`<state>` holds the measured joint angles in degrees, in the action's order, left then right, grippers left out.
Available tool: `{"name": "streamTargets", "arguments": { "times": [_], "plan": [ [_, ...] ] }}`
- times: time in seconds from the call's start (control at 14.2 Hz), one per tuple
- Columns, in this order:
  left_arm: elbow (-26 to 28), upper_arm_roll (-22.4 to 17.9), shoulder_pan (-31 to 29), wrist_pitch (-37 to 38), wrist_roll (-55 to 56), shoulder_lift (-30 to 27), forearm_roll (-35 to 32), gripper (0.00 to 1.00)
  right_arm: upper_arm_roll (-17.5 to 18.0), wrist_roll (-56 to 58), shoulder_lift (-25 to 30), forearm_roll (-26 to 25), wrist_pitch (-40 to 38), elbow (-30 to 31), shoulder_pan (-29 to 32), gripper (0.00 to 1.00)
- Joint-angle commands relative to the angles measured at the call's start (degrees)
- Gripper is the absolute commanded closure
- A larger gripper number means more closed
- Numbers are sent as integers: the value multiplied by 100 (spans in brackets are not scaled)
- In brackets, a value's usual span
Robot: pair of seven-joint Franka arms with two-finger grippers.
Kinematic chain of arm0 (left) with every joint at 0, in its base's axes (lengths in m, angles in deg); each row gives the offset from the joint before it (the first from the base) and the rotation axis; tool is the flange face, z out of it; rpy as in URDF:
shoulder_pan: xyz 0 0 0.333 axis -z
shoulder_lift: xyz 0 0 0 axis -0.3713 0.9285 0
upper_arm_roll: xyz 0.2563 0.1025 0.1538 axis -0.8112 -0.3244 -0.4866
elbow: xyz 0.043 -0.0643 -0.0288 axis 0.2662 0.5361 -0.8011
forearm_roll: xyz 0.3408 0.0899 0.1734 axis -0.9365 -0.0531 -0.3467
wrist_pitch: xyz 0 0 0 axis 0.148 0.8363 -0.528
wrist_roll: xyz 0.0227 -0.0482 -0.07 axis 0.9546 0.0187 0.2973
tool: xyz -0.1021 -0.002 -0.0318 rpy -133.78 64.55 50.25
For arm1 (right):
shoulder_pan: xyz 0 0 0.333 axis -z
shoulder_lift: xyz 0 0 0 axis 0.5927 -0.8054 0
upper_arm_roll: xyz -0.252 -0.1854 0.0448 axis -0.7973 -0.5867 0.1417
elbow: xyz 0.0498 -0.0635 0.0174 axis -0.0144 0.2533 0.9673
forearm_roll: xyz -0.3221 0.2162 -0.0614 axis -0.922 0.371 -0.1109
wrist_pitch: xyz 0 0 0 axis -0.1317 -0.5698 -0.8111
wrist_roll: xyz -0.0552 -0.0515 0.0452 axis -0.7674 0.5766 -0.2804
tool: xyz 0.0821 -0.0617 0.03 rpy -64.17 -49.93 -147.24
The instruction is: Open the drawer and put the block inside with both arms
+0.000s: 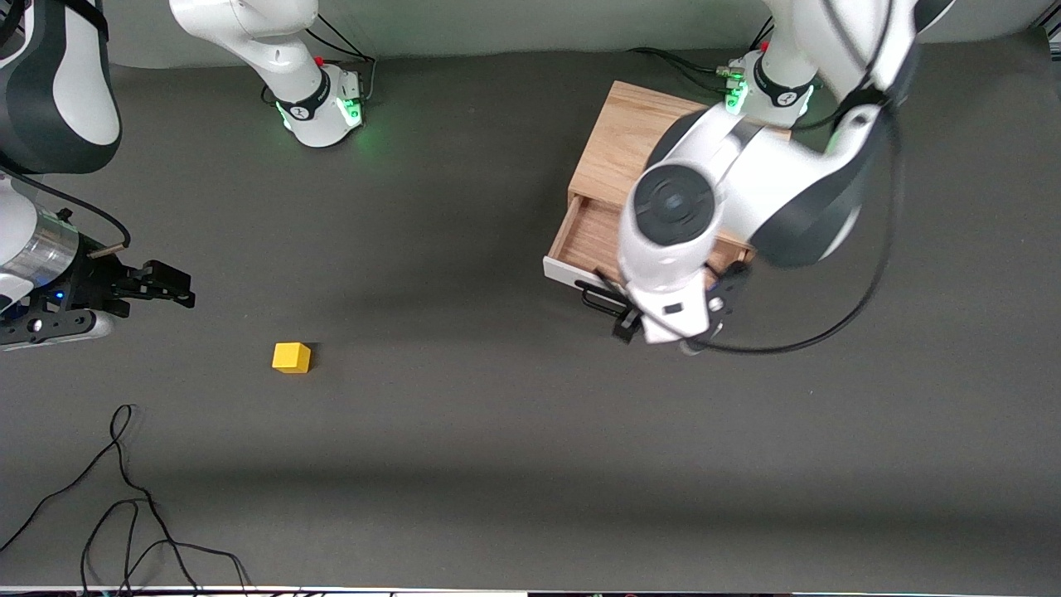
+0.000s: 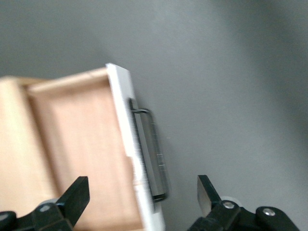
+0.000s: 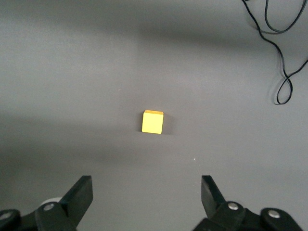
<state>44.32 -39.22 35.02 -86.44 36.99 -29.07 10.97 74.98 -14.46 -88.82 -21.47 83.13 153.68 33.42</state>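
The light wooden box (image 1: 627, 137) stands near the left arm's base. Its drawer (image 1: 590, 234) is pulled partly out, with the white front (image 1: 566, 274) and black bar handle (image 1: 598, 300) toward the front camera. My left gripper (image 1: 673, 319) hangs open over the drawer's front. In the left wrist view the gripper (image 2: 143, 195) spans the white front (image 2: 126, 130) and the handle (image 2: 153, 153), touching neither, with the wooden inside (image 2: 79, 154) empty. The yellow block (image 1: 292, 357) lies on the mat. My right gripper (image 1: 170, 286) is open and empty above the mat short of the block (image 3: 152, 121), which shows ahead of the gripper (image 3: 147, 197).
Loose black cables (image 1: 124, 497) lie on the mat near the front camera at the right arm's end, and also show in the right wrist view (image 3: 281, 53). The dark grey mat (image 1: 464, 398) covers the table between block and drawer.
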Motion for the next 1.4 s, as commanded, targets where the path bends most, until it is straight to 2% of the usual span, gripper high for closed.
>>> {"name": "streamTargets", "arguments": {
  "times": [0.0, 0.14, 0.49, 0.63, 0.77, 1.05, 1.19, 1.33],
  "plan": [
    [216, -29, -783, 793, -1686, -981, 665, 0, -42, 51, -67, 120, 118, 7, -15, 0],
    [688, -29, -1293, 1032, -2848, -1535, 746, 0, -42, 51, -85, 120, 319, 155, -7, 0],
    [1700, -90, -2419, 1121, -5432, -2512, 912, 0, -85, 51, -85, 146, 1802, 1297, 2, 0],
    [1921, -91, -2841, 1094, -6416, -2715, 921, 0, -85, 42, -268, 460, 2287, 1571, 2, 0],
    [2271, -99, -3035, 885, -7052, -2926, 939, 0, -85, 51, -663, 708, 2726, 1685, 2, 0],
    [3493, -231, -3291, 120, -8019, -3646, 965, 0, -77, 86, -1490, 700, 3816, 1966, -68, 0],
    [3557, -468, -3291, -4, -8520, -3683, 1105, 0, -85, 112, -1780, 656, 4107, 2072, -252, 0],
    [3548, -512, -3282, -275, -8863, -3665, 1089, 0, -85, 95, -1939, 656, 4257, 2186, -261, 0]
  ]
}}
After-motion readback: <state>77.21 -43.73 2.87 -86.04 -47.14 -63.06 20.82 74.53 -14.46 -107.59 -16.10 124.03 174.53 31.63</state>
